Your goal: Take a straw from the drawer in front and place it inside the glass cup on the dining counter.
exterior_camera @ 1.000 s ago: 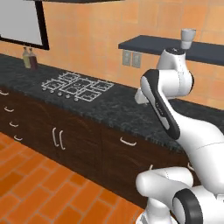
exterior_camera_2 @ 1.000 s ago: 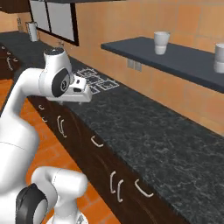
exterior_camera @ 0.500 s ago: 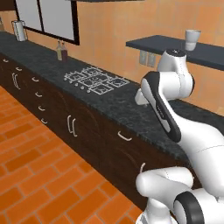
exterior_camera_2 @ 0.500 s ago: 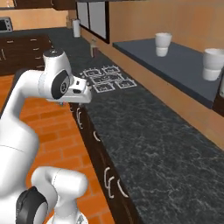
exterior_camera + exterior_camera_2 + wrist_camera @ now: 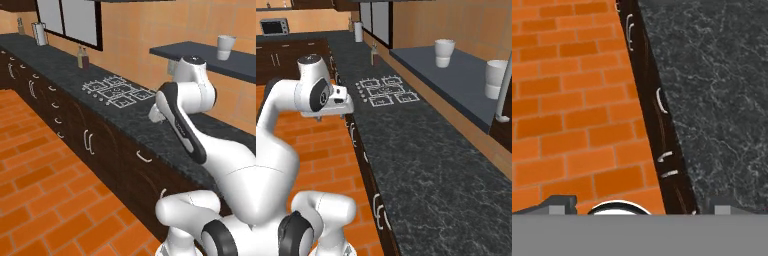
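My gripper (image 5: pixel 641 204) is open, with nothing between its two dark fingertips (image 5: pixel 560 202). It hangs above the line where the orange brick floor meets the dark-brown cabinet fronts (image 5: pixel 662 145). Silver handles (image 5: pixel 660 100) show on those fronts, and I cannot tell which front is the drawer. In the right base view the gripper (image 5: pixel 331 116) sits at the end of the folded white arm, level with the worktop's front edge. The straw, the glass cup and the dining counter are out of view.
A black speckled worktop (image 5: pixel 421 165) runs along the wall with a hob (image 5: pixel 117 92) set into it. Two opaque white cups (image 5: pixel 444 52) stand on a dark shelf (image 5: pixel 200 55). Bottles (image 5: pixel 82 59) and a white paper towel roll stand farther along. Brick floor (image 5: pixel 45 190) lies to the left.
The whole picture has shifted in both base views, so the camera has moved along the worktop. The arm keeps the same folded pose and the gripper stays open.
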